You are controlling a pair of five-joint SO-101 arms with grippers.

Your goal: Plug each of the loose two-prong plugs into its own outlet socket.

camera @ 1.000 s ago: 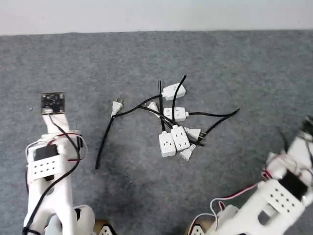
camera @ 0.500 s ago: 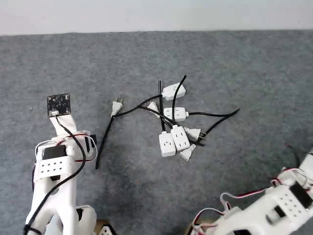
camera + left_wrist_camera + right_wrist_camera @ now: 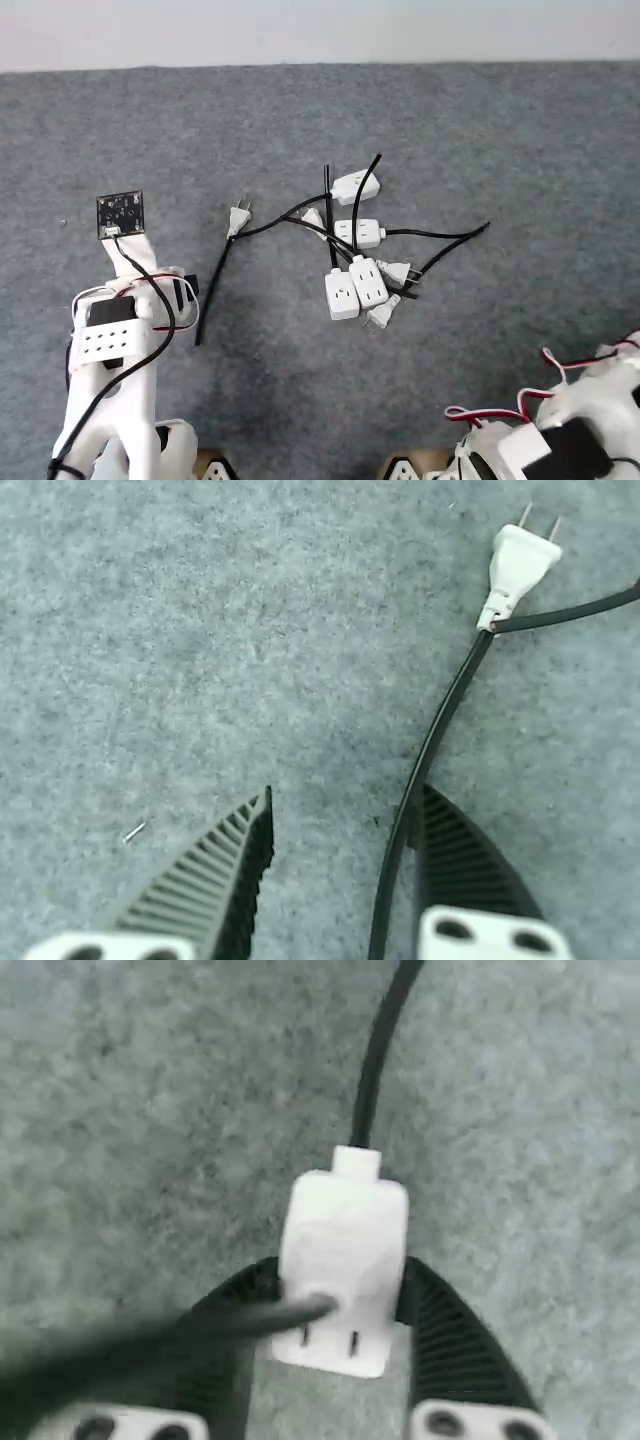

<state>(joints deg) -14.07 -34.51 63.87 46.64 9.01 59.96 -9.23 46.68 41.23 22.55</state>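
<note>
The right pincer (image 3: 338, 1270) is clamped on a white outlet socket (image 3: 345, 1225). Its dark fingers (image 3: 445, 1335) press on the block's two sides, and the two slots face the wrist. The socket's cord (image 3: 380, 1060) runs away from it over the grey carpet (image 3: 500, 150). A blurred dark strand (image 3: 150, 1335) crosses in front of one finger. The right arm (image 3: 560, 440) sits in the near right corner of the scene, cut by the frame edges there.

The left pincer (image 3: 345, 795) stands apart above the carpet with nothing between its fingers. The plug's cord (image 3: 430, 740) runs along the inner edge of one finger and leads to a loose two-prong plug (image 3: 520, 560), whose prongs point away from the pincer. The left arm (image 3: 105, 340) stands at the near left. This plug lies to its far right, and the cord trails back toward the arm.

Right of that plug, mid-scene, lies a tangle of black cords with four white sockets (image 3: 341, 294) and further plugs (image 3: 395, 270). Whether any of these plugs is seated in a socket cannot be told.

A strip of carpet separates the lone plug from the tangle. A much wider stretch lies between the tangle and the right arm. Far of everything, carpet runs to its straight far edge against a pale band (image 3: 320, 30).
</note>
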